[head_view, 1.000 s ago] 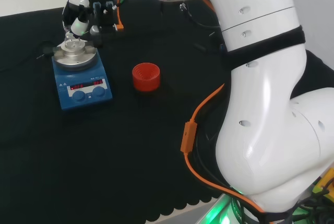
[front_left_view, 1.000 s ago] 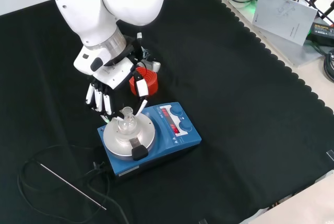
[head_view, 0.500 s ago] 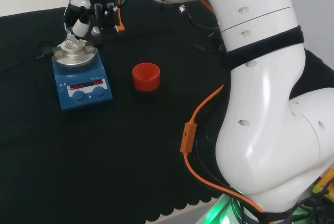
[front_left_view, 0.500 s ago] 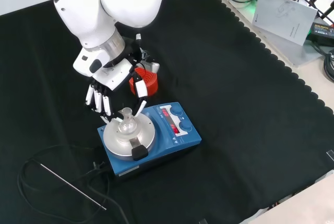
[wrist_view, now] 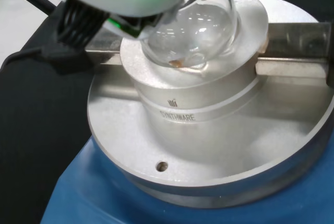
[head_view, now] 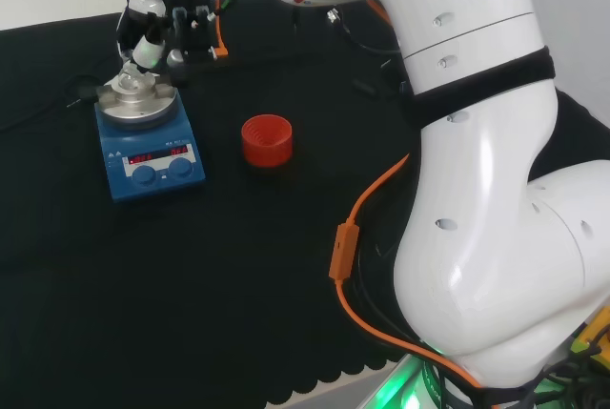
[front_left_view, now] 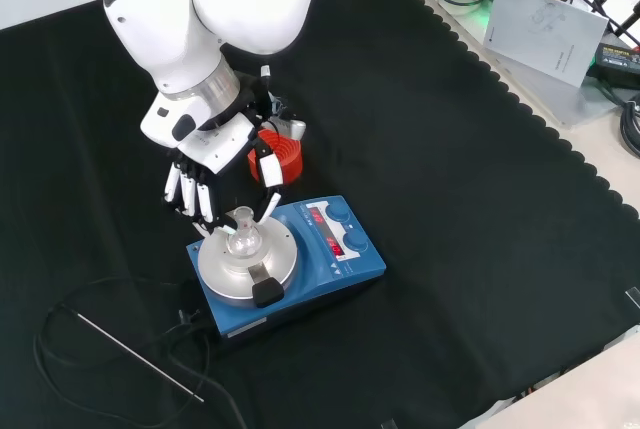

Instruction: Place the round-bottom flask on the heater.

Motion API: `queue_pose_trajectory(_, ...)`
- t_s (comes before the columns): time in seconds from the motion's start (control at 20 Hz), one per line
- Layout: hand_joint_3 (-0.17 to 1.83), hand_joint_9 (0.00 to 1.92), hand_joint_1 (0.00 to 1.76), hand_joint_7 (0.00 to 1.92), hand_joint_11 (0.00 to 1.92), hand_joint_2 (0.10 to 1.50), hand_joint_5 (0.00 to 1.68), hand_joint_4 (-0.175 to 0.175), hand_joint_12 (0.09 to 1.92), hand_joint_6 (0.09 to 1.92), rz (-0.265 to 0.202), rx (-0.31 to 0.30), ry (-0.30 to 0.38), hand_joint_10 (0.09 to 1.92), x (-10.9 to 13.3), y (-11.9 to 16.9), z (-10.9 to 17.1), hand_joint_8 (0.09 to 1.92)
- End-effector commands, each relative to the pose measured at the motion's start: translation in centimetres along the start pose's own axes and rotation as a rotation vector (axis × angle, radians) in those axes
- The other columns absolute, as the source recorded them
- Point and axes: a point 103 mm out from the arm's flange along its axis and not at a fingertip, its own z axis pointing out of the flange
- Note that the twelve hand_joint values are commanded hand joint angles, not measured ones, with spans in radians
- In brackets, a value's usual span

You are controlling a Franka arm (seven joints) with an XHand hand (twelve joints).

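Observation:
The clear round-bottom flask [front_left_view: 243, 240] sits upright in the metal block on top of the blue heater [front_left_view: 335, 261]. In the wrist view its bulb [wrist_view: 194, 30] rests in the block's cup [wrist_view: 209, 104]. My hand [front_left_view: 212, 152] hangs just above and behind the flask, mostly closed. Its straight fingers [front_left_view: 190, 191] point down on one side of the neck and its thumb on the other. In the head view the hand [head_view: 157, 30] stands over the flask [head_view: 132, 79] on the heater [head_view: 152, 159].
A red ribbed ring stand [front_left_view: 282, 156] stands just behind the heater, partly hidden by my hand, and to the heater's right in the head view [head_view: 266, 140]. A thin metal rod [front_left_view: 135, 356] and a black cable lie at front left. Papers [front_left_view: 545, 29] lie off the cloth.
My hand has stayed in place over the flask since a second ago. The flask stays on the heater block, unmoved.

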Motion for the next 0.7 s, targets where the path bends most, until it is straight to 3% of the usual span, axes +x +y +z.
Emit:
queue_pose_trajectory(0.05,0.88,0.95,1.14,0.82,0.52,0.54,1.26,0.175,1.24,0.79,-0.001,0.004,-0.003,0.42,0.12,0.03,0.06,0.49)
queue_pose_trajectory(0.3,0.88,0.94,1.14,0.81,0.52,0.55,1.26,0.175,1.24,0.8,-0.009,0.019,0.022,0.42,0.08,0.11,0.16,0.49)
queue_pose_trajectory(0.55,0.67,0.88,1.1,0.74,0.46,0.69,1.16,0.175,1.27,0.86,-0.009,0.018,0.027,0.46,0.13,0.26,0.19,0.52)
queue_pose_trajectory(0.7,0.99,0.85,1.11,0.72,0.44,0.46,1.03,0.087,1.28,0.78,-0.009,0.019,0.028,0.49,0.18,0.19,0.1,0.53)
